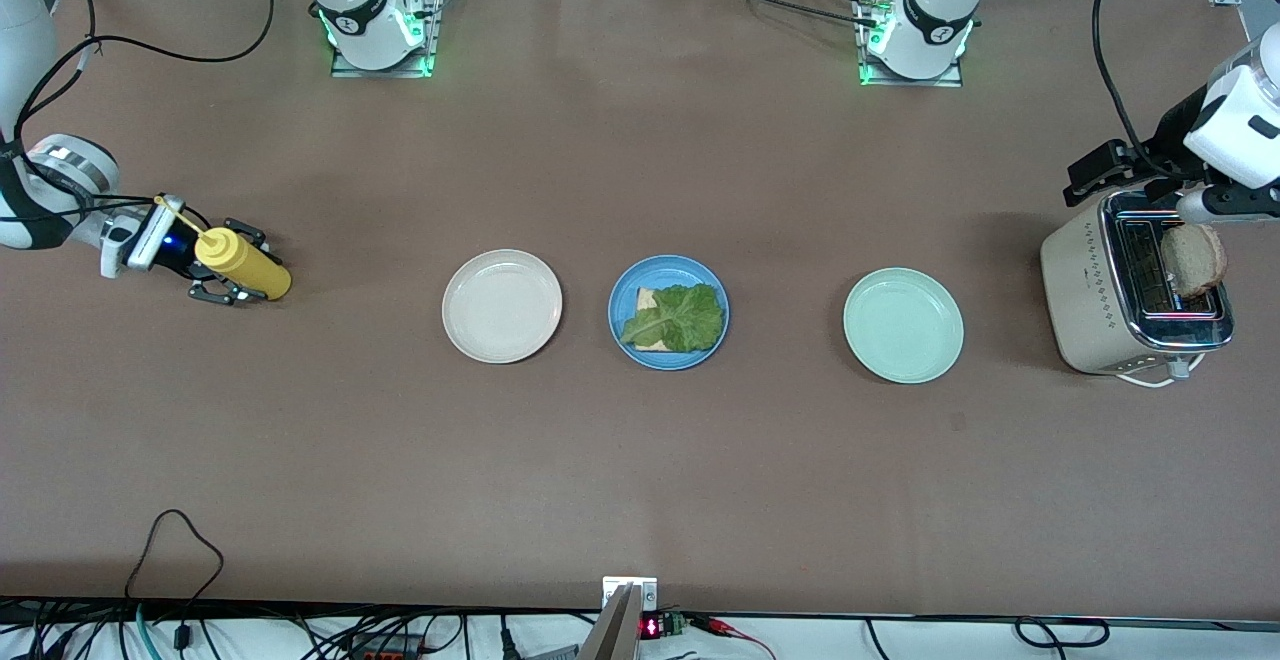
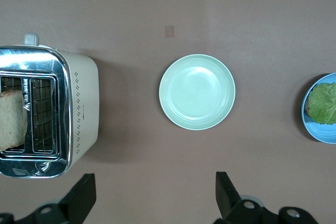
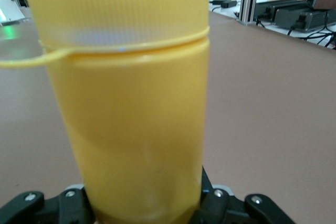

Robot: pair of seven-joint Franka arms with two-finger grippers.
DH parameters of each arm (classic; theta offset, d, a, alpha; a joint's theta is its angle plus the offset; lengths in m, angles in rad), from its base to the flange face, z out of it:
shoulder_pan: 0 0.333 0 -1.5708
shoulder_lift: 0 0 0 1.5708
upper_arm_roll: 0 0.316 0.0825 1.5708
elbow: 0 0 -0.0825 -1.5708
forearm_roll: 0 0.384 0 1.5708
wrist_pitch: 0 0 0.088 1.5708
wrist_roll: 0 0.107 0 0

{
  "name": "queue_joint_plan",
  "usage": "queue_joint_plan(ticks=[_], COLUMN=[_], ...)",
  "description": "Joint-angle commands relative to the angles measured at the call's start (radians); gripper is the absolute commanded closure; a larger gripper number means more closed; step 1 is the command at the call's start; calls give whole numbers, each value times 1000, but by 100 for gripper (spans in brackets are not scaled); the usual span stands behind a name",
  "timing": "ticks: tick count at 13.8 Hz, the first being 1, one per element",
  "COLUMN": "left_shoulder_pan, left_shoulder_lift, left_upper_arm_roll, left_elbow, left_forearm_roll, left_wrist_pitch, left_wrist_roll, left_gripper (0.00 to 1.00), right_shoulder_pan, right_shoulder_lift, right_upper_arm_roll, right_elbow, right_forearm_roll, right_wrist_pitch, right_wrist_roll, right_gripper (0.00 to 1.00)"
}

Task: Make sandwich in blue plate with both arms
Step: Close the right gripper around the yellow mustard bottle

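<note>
Front view:
Blue plate [image 1: 668,312]: table centre, betw cream plate [image 1: 502,305] at its 9 o'clock & mint plate [image 1: 903,325] at its 3 o'clock.
Sandwich [image 1: 672,319]: on blue plate; one bread slice w/ lettuce on top.
Right gripper [image 1: 232,270]: clamped on yellow bottle [image 1: 243,263], right arm's end.
Toaster [image 1: 1128,295]: left arm's end, bread [image 1: 1193,259] in slot.

Left wrist view:
Left gripper [image 2: 155,198]: fingers apart, holding nothing, over bare table betw toaster & mint plate.

Right wrist view:
Yellow bottle: fills frame, betw the fingers.
</note>
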Motion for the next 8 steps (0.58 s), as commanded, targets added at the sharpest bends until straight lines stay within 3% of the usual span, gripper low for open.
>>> queue_joint_plan(ticks=[1, 8], left_shoulder_pan=[8, 8], left_shoulder_lift=[2, 23], left_upper_arm_roll=[0, 7], left_elbow=[0, 20], left_forearm_roll=[14, 14], left_wrist_pitch=[5, 6], left_wrist_roll=[15, 21], left_gripper=[0, 0], right_shoulder_pan=[13, 207], right_shoulder_lift=[-114, -383], right_upper_arm_roll=[45, 68], right_elbow=[-11, -15], right_forearm_roll=[-72, -293], right_wrist_pitch=[64, 200], right_wrist_roll=[133, 541], right_gripper=[100, 100])
